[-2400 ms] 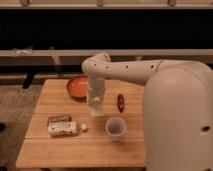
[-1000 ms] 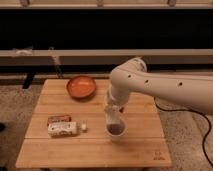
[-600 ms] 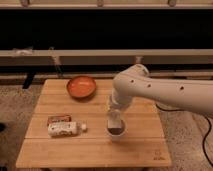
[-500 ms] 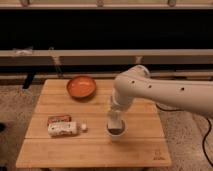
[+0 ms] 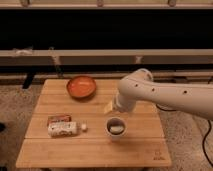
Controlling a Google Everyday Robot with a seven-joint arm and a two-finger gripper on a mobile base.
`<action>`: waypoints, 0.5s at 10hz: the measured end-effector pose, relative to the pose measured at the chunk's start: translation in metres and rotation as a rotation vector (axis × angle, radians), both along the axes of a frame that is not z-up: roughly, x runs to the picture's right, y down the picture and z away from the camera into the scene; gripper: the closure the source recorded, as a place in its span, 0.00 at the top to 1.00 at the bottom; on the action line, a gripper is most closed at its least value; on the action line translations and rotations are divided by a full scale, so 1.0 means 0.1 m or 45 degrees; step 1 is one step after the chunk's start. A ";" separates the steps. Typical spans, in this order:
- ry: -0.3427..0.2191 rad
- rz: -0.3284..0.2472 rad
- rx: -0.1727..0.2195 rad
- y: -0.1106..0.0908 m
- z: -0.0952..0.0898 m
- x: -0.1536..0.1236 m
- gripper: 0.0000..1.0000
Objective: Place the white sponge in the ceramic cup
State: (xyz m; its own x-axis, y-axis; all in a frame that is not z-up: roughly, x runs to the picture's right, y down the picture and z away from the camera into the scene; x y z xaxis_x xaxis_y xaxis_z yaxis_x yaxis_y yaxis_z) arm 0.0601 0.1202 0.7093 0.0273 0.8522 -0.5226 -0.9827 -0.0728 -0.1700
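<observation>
Camera view | hand (image 5: 114,107) just above cup (image 5: 116,127), grip cannot be told | pale sponge (image 5: 117,129) apparently inside cup on table (image 5: 90,150) | placement looks done; withdrawal remains.

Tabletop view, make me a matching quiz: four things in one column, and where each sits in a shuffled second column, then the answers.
1. orange bowl
2. cup
3. bottle
4. pincer

A. lying at the table's left side
B. just above the cup
C. far side of the table
D. near the table's middle, something pale inside

Pairs: 1-C, 2-D, 3-A, 4-B
</observation>
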 end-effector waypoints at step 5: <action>-0.061 -0.084 0.030 -0.31 -0.07 -0.26 0.80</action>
